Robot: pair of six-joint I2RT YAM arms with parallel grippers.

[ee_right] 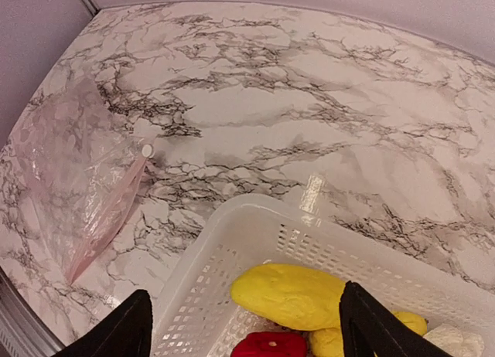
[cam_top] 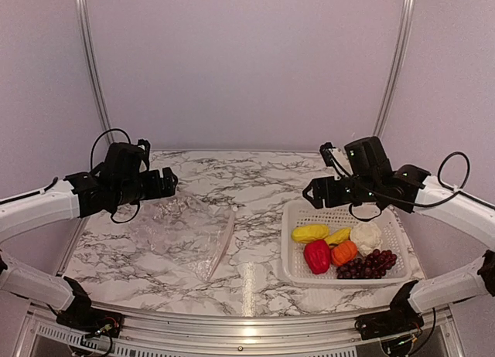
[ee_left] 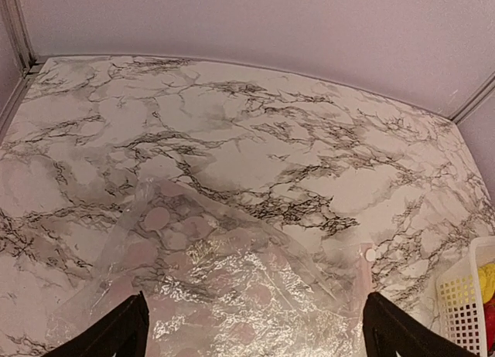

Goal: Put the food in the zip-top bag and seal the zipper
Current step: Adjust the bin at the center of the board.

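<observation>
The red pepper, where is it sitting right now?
In the top external view the red pepper lies in the white basket on the right side of the table, just below a yellow piece and left of the orange piece.

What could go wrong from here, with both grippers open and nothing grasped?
The zip-top bag lies flat and crinkled on the table; the left gripper may pinch both layers instead of opening it. The food sits crowded in the basket, so the right gripper may catch two pieces or the basket wall.
</observation>
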